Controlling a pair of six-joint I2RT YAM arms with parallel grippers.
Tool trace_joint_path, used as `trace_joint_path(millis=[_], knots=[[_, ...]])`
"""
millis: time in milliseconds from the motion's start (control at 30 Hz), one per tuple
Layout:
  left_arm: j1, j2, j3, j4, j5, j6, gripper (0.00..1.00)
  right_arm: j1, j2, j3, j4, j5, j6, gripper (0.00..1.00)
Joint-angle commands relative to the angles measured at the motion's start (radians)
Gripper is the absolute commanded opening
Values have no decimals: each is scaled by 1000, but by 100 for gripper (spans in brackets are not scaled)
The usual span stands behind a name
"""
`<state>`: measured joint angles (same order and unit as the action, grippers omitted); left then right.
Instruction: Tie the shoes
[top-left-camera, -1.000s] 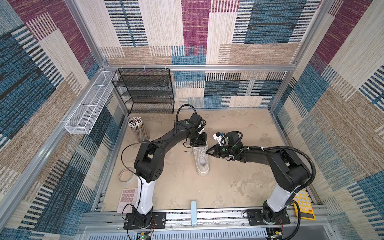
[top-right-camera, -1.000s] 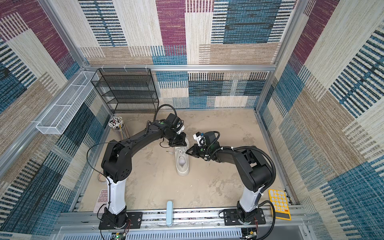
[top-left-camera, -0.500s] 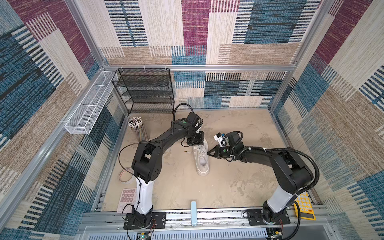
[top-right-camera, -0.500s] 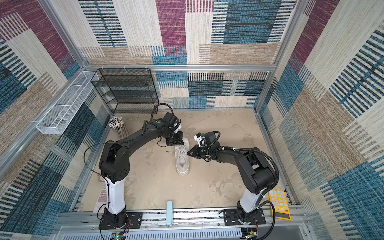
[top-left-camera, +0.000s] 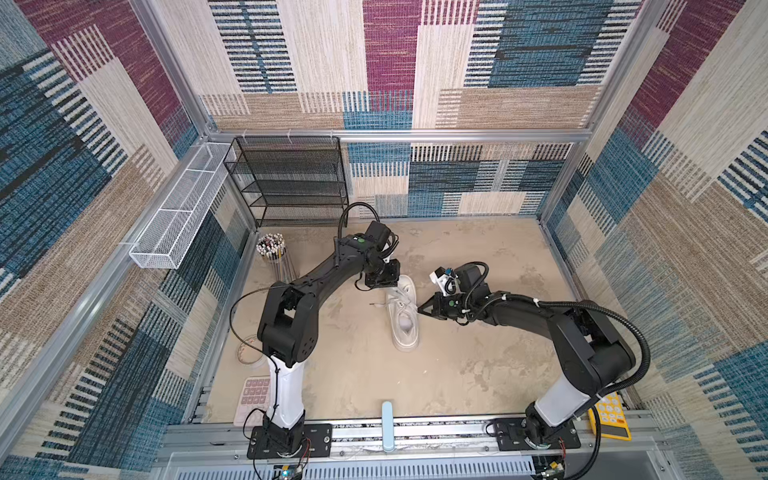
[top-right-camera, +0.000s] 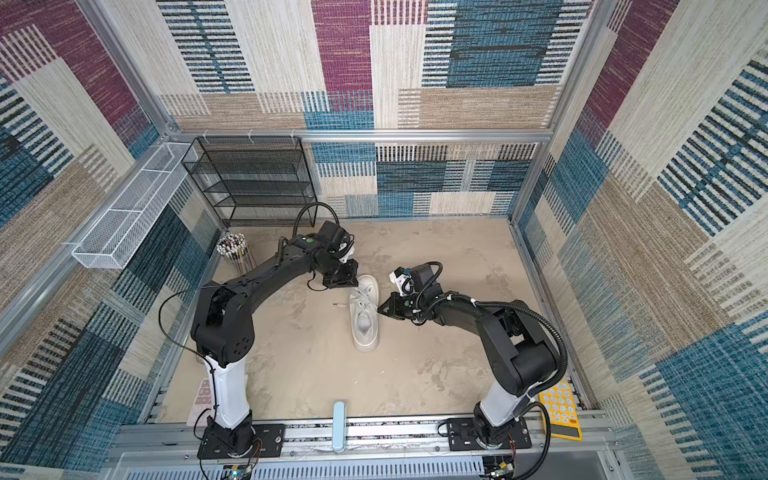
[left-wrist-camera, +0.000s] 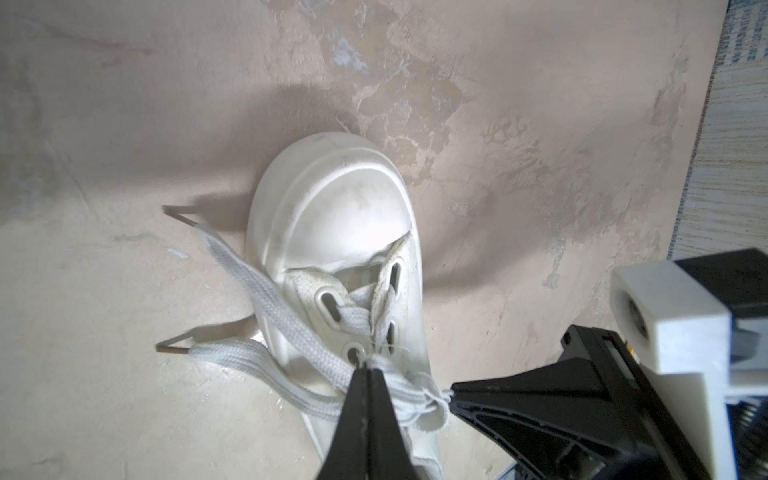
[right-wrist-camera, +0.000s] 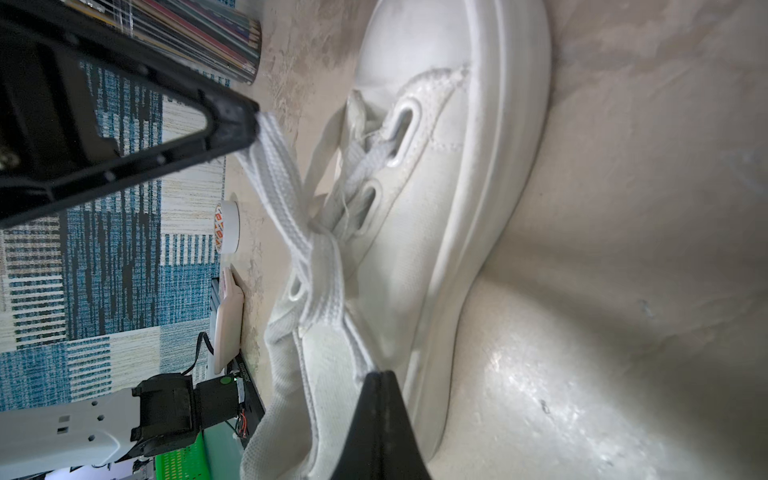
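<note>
Table (top-left-camera: 478, 374): beige, mottled, walled by patterned panels. Black mesh rack (top-left-camera: 291, 178) stands at the far left corner, with a white wire basket (top-left-camera: 183, 212) hung on the left rail beside it.

Sneaker (top-left-camera: 404, 328) (top-right-camera: 365, 332): white, thick sole, upright on its sole mid-table between the two arms. Toe points to the far wall, heel to the arm bases.

Pencil cup (top-left-camera: 272, 249) stands left of the sneaker, well apart from it. Pink calculator (top-left-camera: 253, 392) lies at the near left edge, yellow calculator (top-left-camera: 611, 415) at the near right. Tape roll (right-wrist-camera: 228, 226) lies flat by the left arm's base.

Left gripper (left-wrist-camera: 368, 374) (right-wrist-camera: 253, 120): over the eyelets, jaws pressed together, pinching a strand of the laces (left-wrist-camera: 257, 286).

Right gripper (right-wrist-camera: 380, 376) (top-left-camera: 419, 309): at the sneaker's right side, jaws pressed together on another strand.

The two held strands cross above the tongue, drawn taut. Both dark lace tips (left-wrist-camera: 170, 212) lie free on the table, left of the toe.
</note>
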<state>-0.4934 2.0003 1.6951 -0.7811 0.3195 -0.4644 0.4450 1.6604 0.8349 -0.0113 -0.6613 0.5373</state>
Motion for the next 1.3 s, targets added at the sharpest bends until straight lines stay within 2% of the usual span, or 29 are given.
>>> trace_joint_path(millis=[0, 333, 1133, 1267], knots=[[7, -11, 18, -29, -53, 50, 0, 0, -7, 2, -69, 34, -32, 0], [35, -20, 18, -76, -112, 104, 0, -3, -40, 16, -168, 121, -73, 0], [80, -60, -62, -58, -109, 104, 0, -30, -84, -5, -257, 251, -86, 0], [81, -63, -85, -52, -116, 95, 0, -30, -76, 18, -312, 342, -101, 0]])
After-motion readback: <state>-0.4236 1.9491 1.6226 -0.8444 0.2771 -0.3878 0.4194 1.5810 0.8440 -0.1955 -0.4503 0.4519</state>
